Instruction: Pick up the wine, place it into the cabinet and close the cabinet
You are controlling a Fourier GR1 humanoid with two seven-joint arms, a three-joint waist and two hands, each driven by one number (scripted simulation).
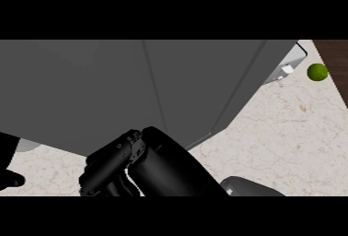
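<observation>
1. The right hand (112, 163) has its fingers clamped round the dark wine (170, 168), lifted off the desk (285, 133) before the grey cabinet (122, 87) for insertion.
2. Left hand (8, 177) at the left edge: fingers' state unclear.

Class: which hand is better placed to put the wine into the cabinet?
Right. The right hand is curled round the wine close to the cabinet; the left hand shows only at the view's left edge.

One cabinet (122, 92), one lime (317, 72), two hands.
</observation>
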